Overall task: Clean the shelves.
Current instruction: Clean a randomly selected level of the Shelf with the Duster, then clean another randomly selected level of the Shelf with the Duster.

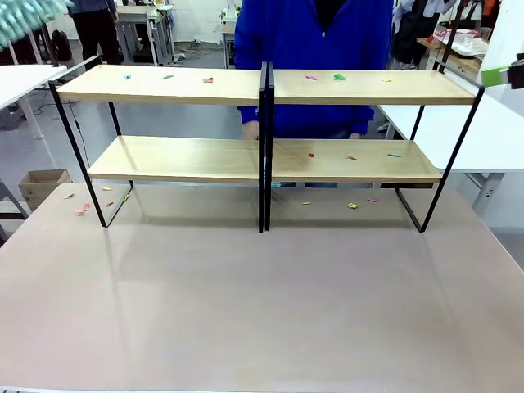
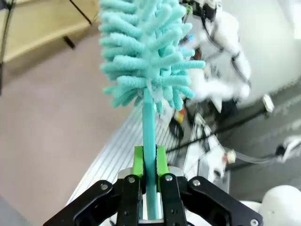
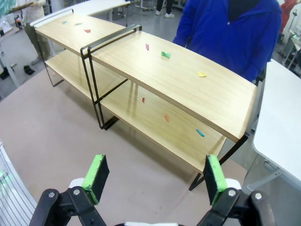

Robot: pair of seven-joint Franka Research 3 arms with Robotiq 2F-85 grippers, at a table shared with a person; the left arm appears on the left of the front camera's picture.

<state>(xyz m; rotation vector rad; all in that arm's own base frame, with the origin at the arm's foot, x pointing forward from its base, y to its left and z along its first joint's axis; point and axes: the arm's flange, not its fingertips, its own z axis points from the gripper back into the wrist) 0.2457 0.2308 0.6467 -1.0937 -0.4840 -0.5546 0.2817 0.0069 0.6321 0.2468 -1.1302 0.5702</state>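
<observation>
1. Front view: two sets of shelves [image 1: 262,160] side by side on the far half of the worktop [image 1: 262,303]. Four long light-wood boards on thin black frames, with two black posts at the middle. Six small coloured scraps [image 1: 208,80] on the top boards and three on the lower boards. Several more on the worktop under and beside the frames, too small to count surely. One person in a blue top [image 1: 311,33] just behind the shelves, with one hand [image 1: 250,128] visible between the boards. One blurred teal duster [image 1: 24,15] at the top left corner, well apart from the shelves. One cardboard box [image 1: 41,184] on the floor at left.

2. Left wrist view: left pincer [image 2: 149,162] clamped on the duster's thin teal handle, its two green pads [image 2: 138,162] pressed to either side. One fluffy duster head [image 2: 146,52] raised above the worktop [image 2: 47,117]. One corner of the shelves [image 2: 42,19] at the top left, apart from the head.

3. Right wrist view: right pincer [image 3: 153,174] spread wide, with nothing between its two green pads [image 3: 96,172], hanging above the worktop [image 3: 56,127] in front of the shelves [image 3: 188,80]. Six scraps [image 3: 165,54] on the top boards, three on the lower. One person in blue [image 3: 230,33] at the far side. One white table [image 3: 282,117] beside the shelves' end.
</observation>
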